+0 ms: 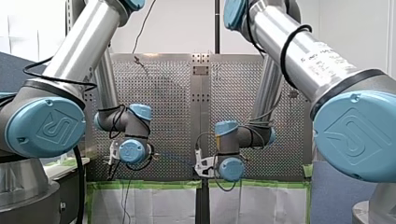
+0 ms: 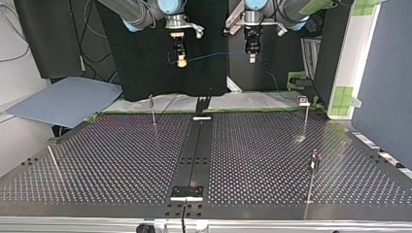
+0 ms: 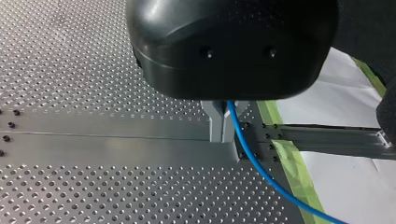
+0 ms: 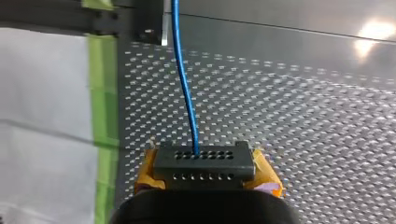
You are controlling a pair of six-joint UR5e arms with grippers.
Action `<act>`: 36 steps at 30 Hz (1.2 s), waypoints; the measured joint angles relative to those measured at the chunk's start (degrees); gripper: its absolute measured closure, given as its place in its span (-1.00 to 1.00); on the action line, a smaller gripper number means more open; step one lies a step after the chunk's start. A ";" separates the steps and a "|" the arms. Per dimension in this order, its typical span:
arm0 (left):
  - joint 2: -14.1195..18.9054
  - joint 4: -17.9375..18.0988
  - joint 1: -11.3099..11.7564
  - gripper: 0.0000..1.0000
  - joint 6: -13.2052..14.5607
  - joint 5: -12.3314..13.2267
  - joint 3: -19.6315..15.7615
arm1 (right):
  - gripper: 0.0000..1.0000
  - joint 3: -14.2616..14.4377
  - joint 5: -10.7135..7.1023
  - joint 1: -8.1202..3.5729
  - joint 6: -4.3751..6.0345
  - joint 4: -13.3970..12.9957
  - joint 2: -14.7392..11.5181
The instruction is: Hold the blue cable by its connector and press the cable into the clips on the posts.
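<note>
Right tool (image 4: 204,161) clamped on connector (image 4: 204,176); left tool (image 3: 223,134) pinched together on blue cable (image 3: 254,161) strung between them.

— Is there anything you can read here?
— Very little. In the front view you see an embossed logo in a rounded square on the left arm's blue joint cap (image 1: 46,128), and again on the right arm's large cap (image 1: 357,135).
— Any wording?
— Faint grey print runs along the right arm's silver tube (image 1: 327,60), but you cannot make out its letters.
</note>
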 joint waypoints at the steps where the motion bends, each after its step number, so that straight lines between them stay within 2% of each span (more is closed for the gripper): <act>1: -0.02 0.01 0.01 1.00 0.00 0.02 -0.02 | 1.00 0.00 0.00 0.00 0.00 0.00 0.59; 6: 0.56 1.25 -0.07 1.00 -0.69 -0.33 -0.44 | 1.00 0.27 -0.45 0.25 0.42 0.35 1.88; 11: 2.46 1.01 0.02 1.00 -1.85 -1.31 -0.50 | 1.00 0.33 -1.88 0.66 2.44 2.40 0.11; 19: 6.17 -2.43 0.83 1.00 -3.94 -3.53 -0.03 | 1.00 -0.51 -5.27 0.09 5.65 6.15 -3.61; 21: 7.01 -3.24 0.91 1.00 -4.14 -3.93 0.17 | 1.00 -0.89 -6.04 0.04 6.08 6.94 -4.40; 26: 9.55 -5.80 0.96 1.00 -4.45 -4.36 1.46 | 1.00 -1.84 -8.50 -0.37 6.54 9.40 -6.85; 31: 11.91 -8.15 1.26 1.00 -5.87 -4.97 3.17 | 1.00 -4.10 -11.01 -0.89 6.37 12.00 -9.45; 36: 14.35 -10.57 1.68 1.00 -7.84 -6.17 5.25 | 1.00 -6.11 -11.90 -0.96 6.19 14.05 -11.49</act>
